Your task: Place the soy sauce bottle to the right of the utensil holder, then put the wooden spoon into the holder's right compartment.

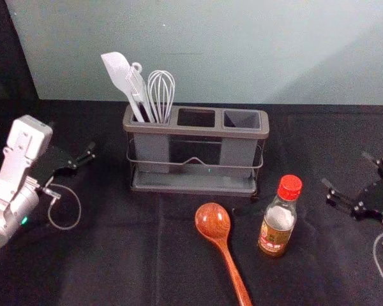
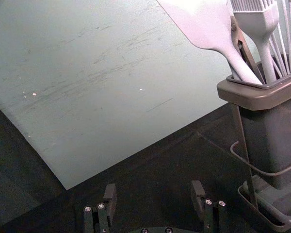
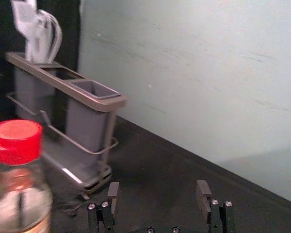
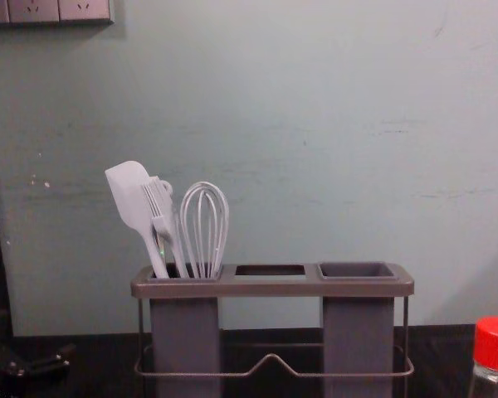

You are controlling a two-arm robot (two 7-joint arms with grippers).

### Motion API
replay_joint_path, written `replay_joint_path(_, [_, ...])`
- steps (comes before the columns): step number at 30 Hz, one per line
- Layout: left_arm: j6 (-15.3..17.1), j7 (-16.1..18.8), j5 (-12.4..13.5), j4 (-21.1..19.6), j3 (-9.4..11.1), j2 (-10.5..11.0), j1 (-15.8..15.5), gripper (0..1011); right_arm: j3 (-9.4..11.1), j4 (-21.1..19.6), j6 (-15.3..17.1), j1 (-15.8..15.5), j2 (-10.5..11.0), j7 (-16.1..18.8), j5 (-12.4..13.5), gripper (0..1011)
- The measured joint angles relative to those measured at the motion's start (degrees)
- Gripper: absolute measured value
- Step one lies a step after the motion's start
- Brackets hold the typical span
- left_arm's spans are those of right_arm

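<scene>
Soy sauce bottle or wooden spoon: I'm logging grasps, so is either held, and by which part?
Nothing is held: the left claw, left of the utensil holder, and the right claw, right of the soy sauce bottle, both stand open.

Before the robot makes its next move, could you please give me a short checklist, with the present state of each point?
1. Right gripper open and holding nothing: ok.
2. Soy sauce bottle upright, with its red cap on: ok.
3. Bottle beside the right end of the utensil holder: not ok, it stands nearer the robot than the holder.
4. Right compartment free for the spoon: ok, no utensil stands in it.
5. Wooden spoon in the holder: not ok, it lies on the table, left of the bottle.
6. Bottle's grip firm enough, not slippery: cannot tell.
</scene>
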Motion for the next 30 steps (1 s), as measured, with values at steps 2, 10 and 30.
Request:
replay_joint_path(2, [0.0, 0.0, 0.0, 0.0, 0.0, 0.0, 0.0, 1005, 0.93, -1.17, -0.2, -1.45, 0.84, 0.93, 1.17, 1004])
replay_joint_path(10, [0.0, 0.0, 0.0, 0.0, 0.0, 0.0, 0.0, 1005, 6.54, -6.62, -1.32, -9.28, 4.63, 6.66, 8.76, 1004])
replay_joint_path(30, [0.0, 0.0, 0.0, 0.0, 0.0, 0.0, 0.0, 1005, 4.34, -7.63, -1.32, -7.36, 0.48, 16.44, 13.36, 1004])
